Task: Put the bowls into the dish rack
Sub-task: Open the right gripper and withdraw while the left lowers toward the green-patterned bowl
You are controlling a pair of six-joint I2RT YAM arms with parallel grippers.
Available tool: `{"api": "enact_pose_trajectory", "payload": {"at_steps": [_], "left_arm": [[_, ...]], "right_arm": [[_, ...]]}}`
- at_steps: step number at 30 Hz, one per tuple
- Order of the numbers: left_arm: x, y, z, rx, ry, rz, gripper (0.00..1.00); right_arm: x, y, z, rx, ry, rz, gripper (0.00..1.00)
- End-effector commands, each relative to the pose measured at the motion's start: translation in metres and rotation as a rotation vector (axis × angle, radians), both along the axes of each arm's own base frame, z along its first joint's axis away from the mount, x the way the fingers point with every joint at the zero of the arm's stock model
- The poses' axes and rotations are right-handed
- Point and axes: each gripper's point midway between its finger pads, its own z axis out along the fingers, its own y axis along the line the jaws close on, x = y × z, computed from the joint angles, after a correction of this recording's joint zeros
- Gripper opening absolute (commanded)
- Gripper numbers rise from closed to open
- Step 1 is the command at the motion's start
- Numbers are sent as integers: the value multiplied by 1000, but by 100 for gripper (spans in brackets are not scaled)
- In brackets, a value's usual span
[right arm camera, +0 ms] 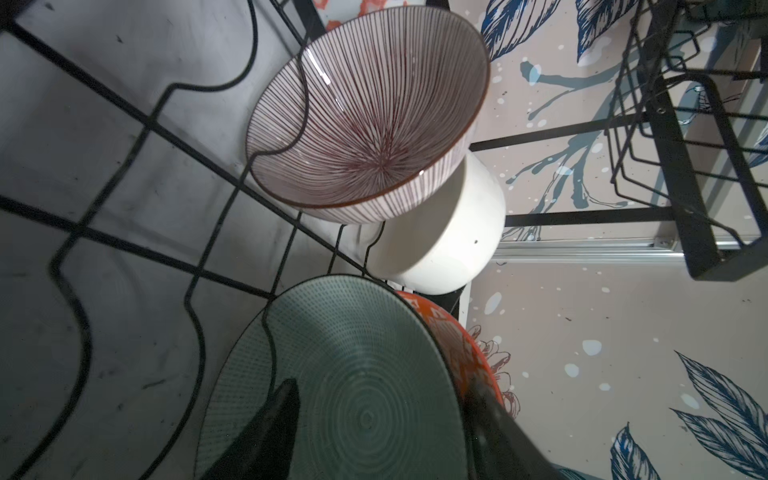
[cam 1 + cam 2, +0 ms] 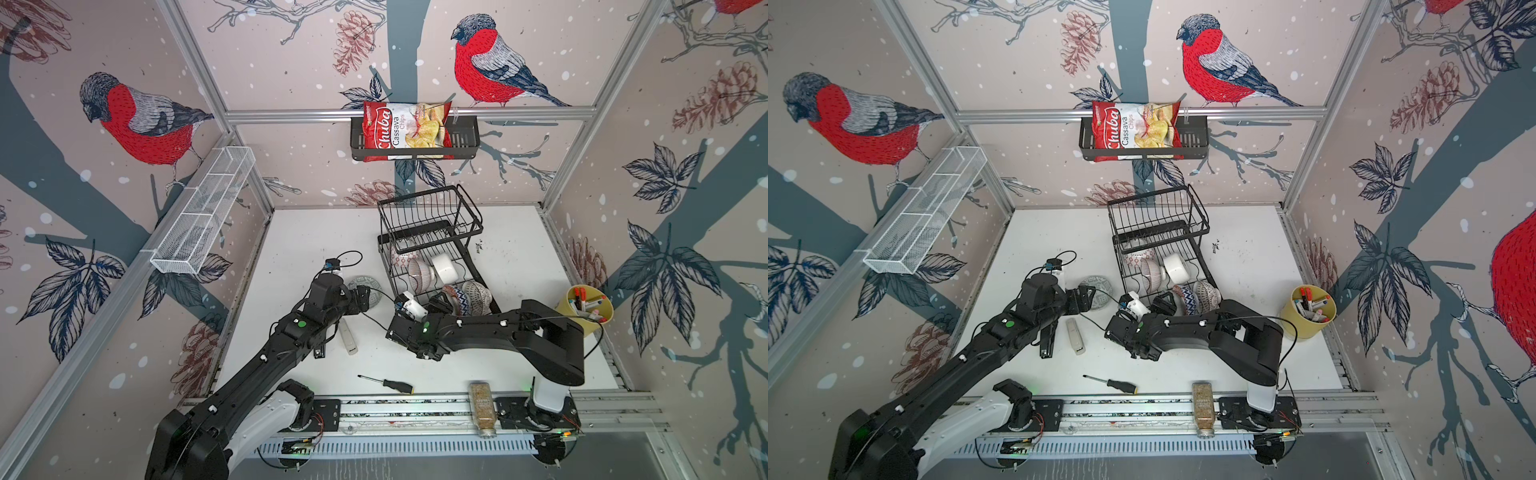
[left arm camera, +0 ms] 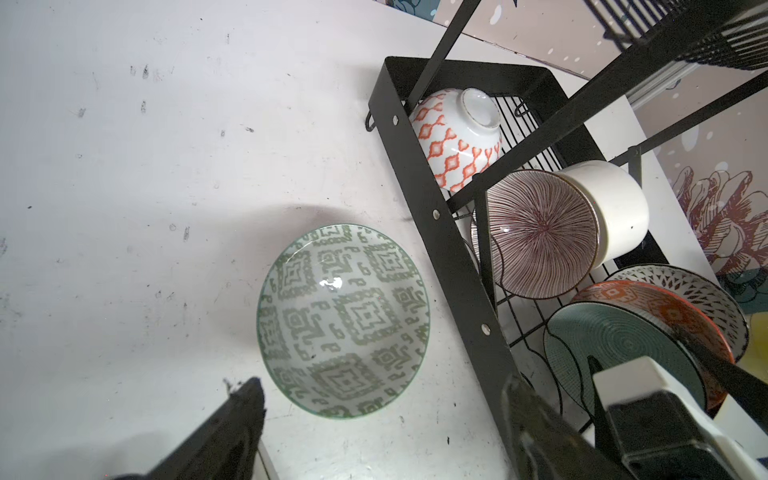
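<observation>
The black dish rack [image 2: 432, 208] [image 2: 1156, 210] stands mid-table. Its lower tier holds an orange-lattice bowl [image 3: 453, 145], a red-brown striped bowl [image 1: 374, 116], a plain white bowl [image 1: 449, 241], a pale teal bowl [image 1: 357, 374], an orange bowl [image 1: 457, 332] and a dotted bowl [image 3: 698, 286]. My right gripper [image 1: 382, 432] [image 2: 442, 303] is open, its fingers standing apart on either side of the teal bowl's rim. A green-patterned bowl [image 3: 343, 320] sits upright on the table beside the rack's left rail. My left gripper [image 3: 382, 428] [image 2: 363, 297] hangs open just short of it.
A white bar-shaped item [image 2: 348, 336] and a small black tool [image 2: 319, 351] lie under the left arm. A screwdriver [image 2: 388, 384] and a spice jar [image 2: 482, 409] lie at the front edge. A yellow cup of markers [image 2: 586, 309] stands right. A chips basket [image 2: 415, 137] hangs on the back wall.
</observation>
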Motion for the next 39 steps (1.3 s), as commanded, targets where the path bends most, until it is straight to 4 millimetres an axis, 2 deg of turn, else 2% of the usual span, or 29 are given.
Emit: {"api": "enact_pose_trajectory", "payload": {"at_steps": [1,5,15,25,29,33,39], "left_arm": [[3,2,3,-6,-20,19,89],[4,2,4,-7,-20,19,89],[3,4,7,-2,-26,27,89],[3,9,3,20,7,51,89],[2,12,0,34,29,64,89],[1,16,-4,43,45,83,89],[-1,21,-13,63,86,106,91]], "right_arm": [[-1,6,5,47,7,1,69],[0,12,13,83,7,9,75],[2,26,37,184,6,33,80],[11,49,88,542,80,58,83],[14,49,103,672,118,56,88],[11,48,115,779,136,82,99],[13,39,130,963,173,69,99]]}}
